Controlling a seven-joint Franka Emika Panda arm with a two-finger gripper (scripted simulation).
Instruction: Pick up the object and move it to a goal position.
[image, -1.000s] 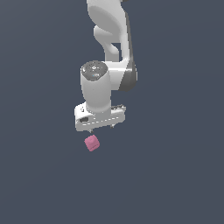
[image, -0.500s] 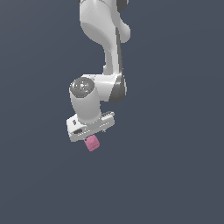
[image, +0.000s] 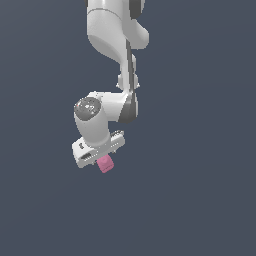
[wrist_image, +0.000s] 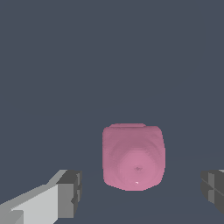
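Note:
The object, a small pink cube (image: 105, 164), lies on the dark grey ground just under the white hand of the arm. In the wrist view the cube (wrist_image: 133, 156) sits between the two fingers, nearer the left-hand one, with gaps on both sides. My gripper (image: 101, 159) is low over the cube and open; in the wrist view the gripper (wrist_image: 141, 190) shows one dark pad (wrist_image: 70, 193) and the edge of the other pad (wrist_image: 213, 189), neither touching the cube.
Plain dark grey ground all around. The white arm (image: 112, 35) rises from the hand toward the top of the exterior view. No goal marker shows.
The hand has moved down and toward the exterior view's left, turning as it went, and now sits right over the cube. The cube has not moved.

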